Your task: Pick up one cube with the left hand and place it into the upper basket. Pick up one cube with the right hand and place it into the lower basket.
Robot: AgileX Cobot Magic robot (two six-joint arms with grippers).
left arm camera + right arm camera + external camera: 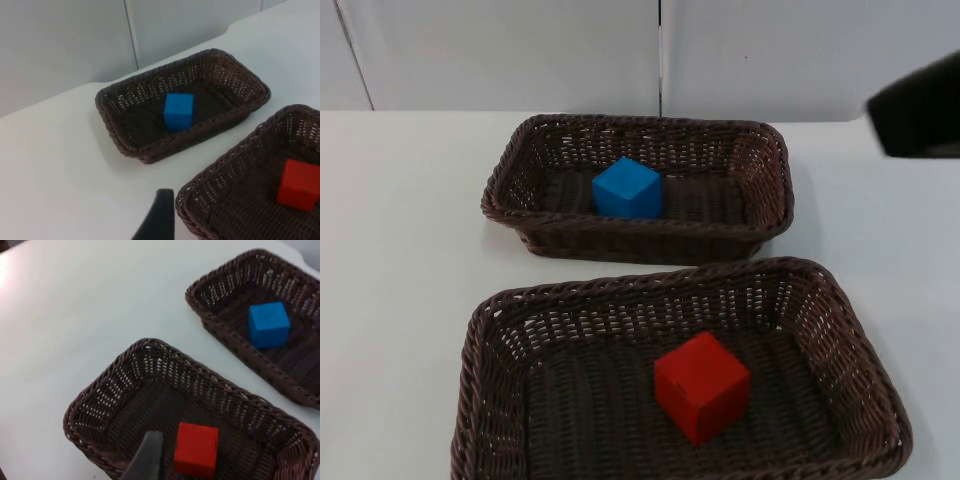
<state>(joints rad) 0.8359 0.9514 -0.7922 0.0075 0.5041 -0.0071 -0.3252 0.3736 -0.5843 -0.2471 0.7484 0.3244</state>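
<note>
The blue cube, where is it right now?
The blue cube sits inside the upper brown wicker basket near the grey wall, left of that basket's middle in the top view.

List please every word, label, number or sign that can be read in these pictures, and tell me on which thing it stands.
There are none. No text, label, number or sign can be read on the blue cube, the red cube, the upper basket, the lower basket, the white table or the grey wall. The visible faces of both cubes are plain.
</note>
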